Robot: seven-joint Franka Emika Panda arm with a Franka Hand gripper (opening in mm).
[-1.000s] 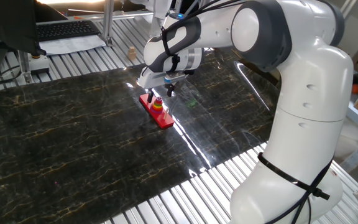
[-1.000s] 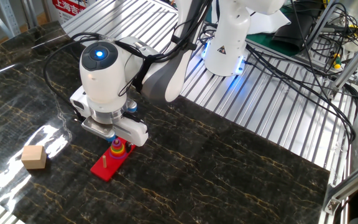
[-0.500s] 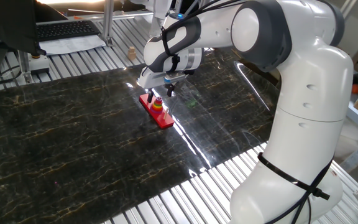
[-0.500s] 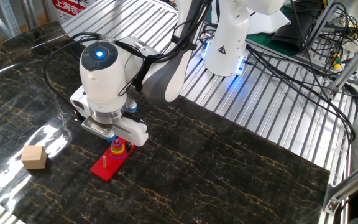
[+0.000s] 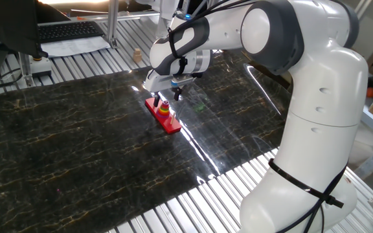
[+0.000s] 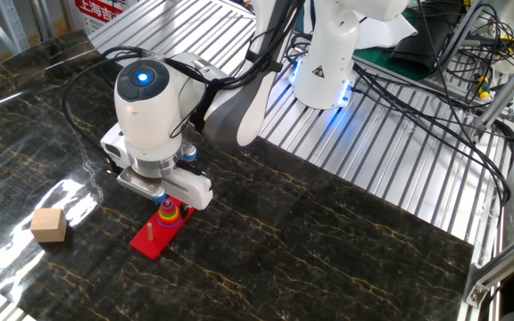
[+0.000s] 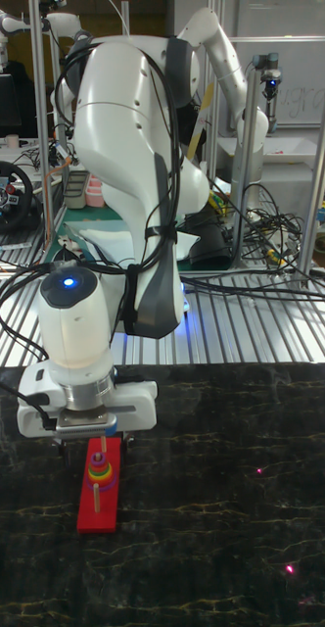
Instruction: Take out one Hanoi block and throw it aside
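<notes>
A stack of coloured rings (image 7: 102, 472) sits on one peg of the flat red base (image 7: 96, 509), which lies on the dark marble mat. The Hanoi block (image 7: 101, 458) is the small purple ring on top of that stack, just under the hand. My gripper (image 7: 94, 443) hangs right above the stack, open, with a finger on each side of the peg's top. In the other fixed view the gripper (image 6: 167, 198) is above the top of the ring stack (image 6: 170, 213). In one fixed view the gripper (image 5: 166, 97) stands over the red base (image 5: 164, 116).
A tan wooden cube (image 6: 49, 225) lies on the mat left of the base. A bare peg (image 6: 151, 230) stands on the base's near end. Ribbed metal table strips border the mat, with cables and the robot's base (image 6: 327, 62) behind.
</notes>
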